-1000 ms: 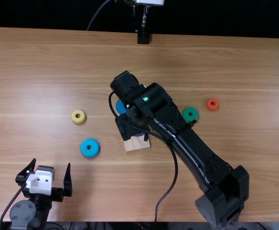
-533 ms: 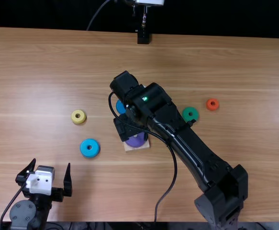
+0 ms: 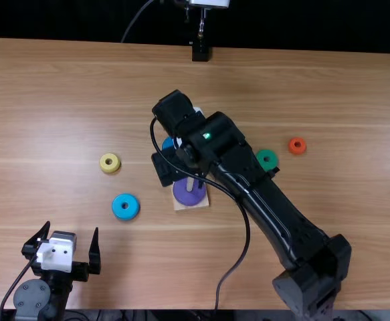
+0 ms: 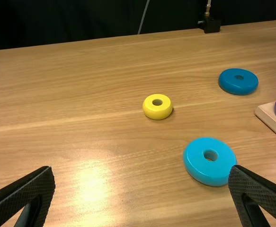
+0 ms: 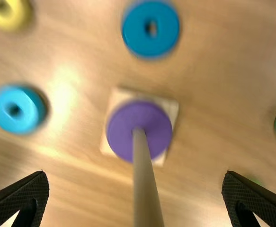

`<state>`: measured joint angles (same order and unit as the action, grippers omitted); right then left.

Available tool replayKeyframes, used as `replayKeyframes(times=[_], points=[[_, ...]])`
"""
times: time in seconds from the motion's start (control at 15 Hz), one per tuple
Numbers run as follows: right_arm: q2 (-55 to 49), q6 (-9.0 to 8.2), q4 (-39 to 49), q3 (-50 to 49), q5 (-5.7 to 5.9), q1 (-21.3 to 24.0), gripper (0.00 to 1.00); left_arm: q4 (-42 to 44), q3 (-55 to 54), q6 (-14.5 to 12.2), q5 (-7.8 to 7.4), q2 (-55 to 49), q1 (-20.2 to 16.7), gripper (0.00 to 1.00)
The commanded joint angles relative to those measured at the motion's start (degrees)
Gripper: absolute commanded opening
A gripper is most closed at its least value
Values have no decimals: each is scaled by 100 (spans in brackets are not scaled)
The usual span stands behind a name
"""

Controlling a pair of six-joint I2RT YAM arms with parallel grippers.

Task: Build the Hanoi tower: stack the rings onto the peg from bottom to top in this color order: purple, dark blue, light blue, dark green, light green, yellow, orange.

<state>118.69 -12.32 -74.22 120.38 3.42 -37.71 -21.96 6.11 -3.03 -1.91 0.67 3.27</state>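
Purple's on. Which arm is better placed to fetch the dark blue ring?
Probably the right: its open pincer hovers near the peg and close to the dark blue ring; the left pincer sits farther from both.

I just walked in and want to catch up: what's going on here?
The robot is starting a ring tower. The purple ring sits around the peg on the wooden base, and the right gripper hangs open above it. The left gripper is open and empty, off to the side. Dark blue, light blue, yellow, dark green and orange rings lie unstacked on the table.
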Motion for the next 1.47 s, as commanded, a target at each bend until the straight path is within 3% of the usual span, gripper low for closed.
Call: replayKeyframes(times=[0.0, 0.2, 0.33, 0.4, 0.53, 0.73, 0.93, 1.0, 1.13, 1.2, 1.27, 1.4], points=[[-479, -23, 159, 452, 27, 27, 100, -431, -611, -98, -51, -67, -72, 100], [-1182, 19, 560, 548, 59, 124, 100, -431, -611, -98, -51, -67, -72, 100], [-1947, 71, 591, 91, 17, 528, 100, -431, -611, -98, -51, -67, -72, 100], [-2448, 71, 760, -480, 17, 757, 100, -431, -611, -98, -51, -67, -72, 100], [-3467, 93, 1931, -1895, 27, 1319, 100, -431, -611, -98, -51, -67, -72, 100], [-5172, 93, 3924, -3987, 6, 2532, 100, -431, -611, -98, -51, -67, -72, 100], [-6464, 145, 5274, -5630, -26, 3473, 100, -431, -611, -98, -51, -67, -72, 100], [-6877, 346, 5601, -6123, -36, 3648, 100, -431, -611, -98, -51, -67, -72, 100], [-7739, 1116, 6181, -7169, -47, 3719, 100, -431, -611, -98, -51, -67, -72, 100], [-8231, 1411, 6287, -7670, -78, 3719, 100, -431, -611, -98, -51, -67, -72, 100], [-8661, 1506, 6318, -8135, -99, 3719, 100, -431, -611, -98, -51, -67, -72, 100], [-9426, 1506, 6287, -8962, -89, 3807, 100, -431, -611, -98, -51, -67, -72, 100]])
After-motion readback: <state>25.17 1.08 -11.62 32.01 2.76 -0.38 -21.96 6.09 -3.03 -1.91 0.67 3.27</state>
